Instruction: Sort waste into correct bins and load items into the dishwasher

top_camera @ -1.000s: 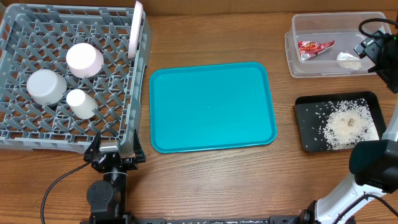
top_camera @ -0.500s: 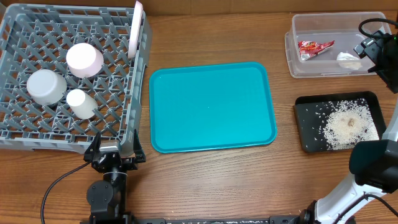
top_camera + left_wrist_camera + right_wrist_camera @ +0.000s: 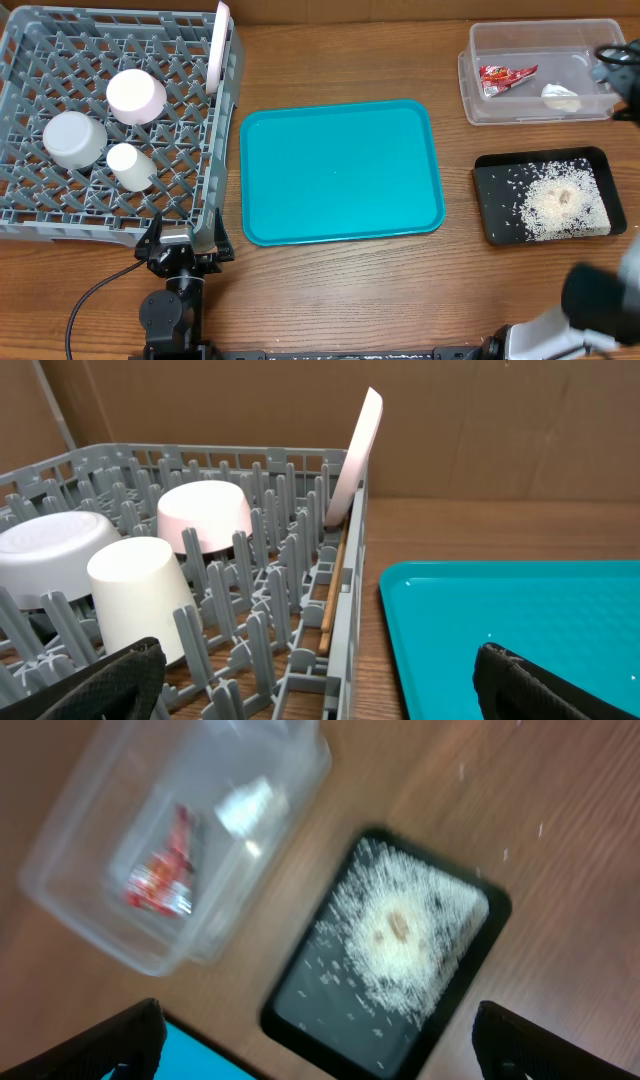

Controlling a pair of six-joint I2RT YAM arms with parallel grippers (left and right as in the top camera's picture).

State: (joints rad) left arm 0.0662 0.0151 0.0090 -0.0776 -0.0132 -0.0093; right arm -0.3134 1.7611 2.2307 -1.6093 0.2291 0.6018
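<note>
**A:** What do we find on the left side of the table (image 3: 340,290)?

**B:** We see the grey dish rack (image 3: 60,222) filling the far left corner. Two white bowls (image 3: 135,95) and a cup (image 3: 130,166) sit upside down among its pegs. The plate (image 3: 217,45) stands on edge against the right wall. Thin chopsticks (image 3: 330,600) lie along that same wall.

**A:** And our left fingers (image 3: 110,680)?

**B:** They are spread wide and hold nothing. They hover at the rack's near right corner, over its rim.

**A:** What lies in the middle?

**B:** A teal tray (image 3: 340,170) lies there, with a narrow strip of wood between it and the rack. A wider strip of wood separates it from the bins.

**A:** And the right side?

**B:** The clear tub (image 3: 530,112) sits far right, holding the red wrapper (image 3: 505,77) and the tissue (image 3: 560,96). Just nearer is the black tray (image 3: 483,200), where rice crumbs (image 3: 560,205) are heaped toward its right half. A thin gap parts the two bins.

**A:** And the right fingers (image 3: 110,1040)?

**B:** They are spread apart and empty, high above both bins. That view is blurred, so we cannot make out finer detail.
</note>
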